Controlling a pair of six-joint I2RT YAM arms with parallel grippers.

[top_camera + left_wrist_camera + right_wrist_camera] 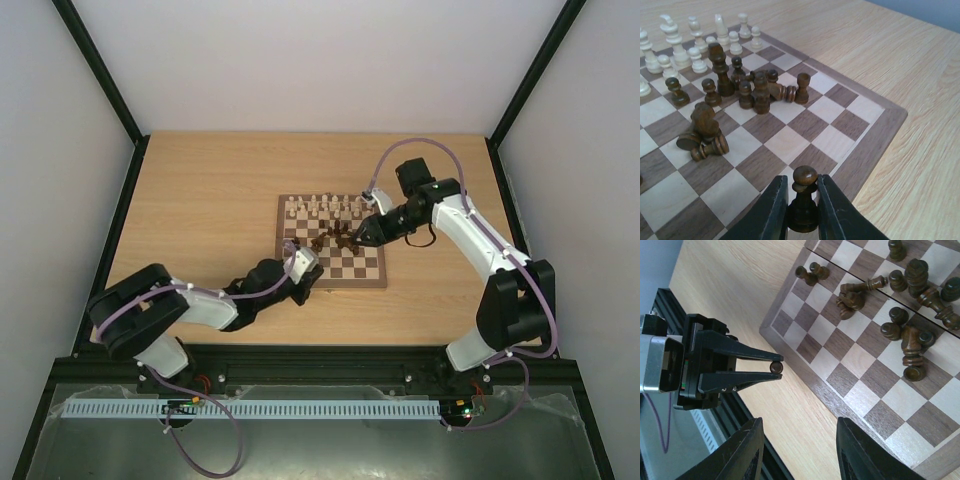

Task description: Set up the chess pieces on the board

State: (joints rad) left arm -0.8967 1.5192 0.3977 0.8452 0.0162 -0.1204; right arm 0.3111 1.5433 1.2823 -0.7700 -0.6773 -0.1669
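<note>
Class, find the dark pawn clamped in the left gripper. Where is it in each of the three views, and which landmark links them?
Top external: too small to make out, at the left gripper tips by the board near edge.
Left wrist: dark pawn, bottom centre, clamped upright.
Right wrist: centre left, only its round head visible, beside the board.
Shared landmark: the cluster of dark pieces mid-board.
</note>
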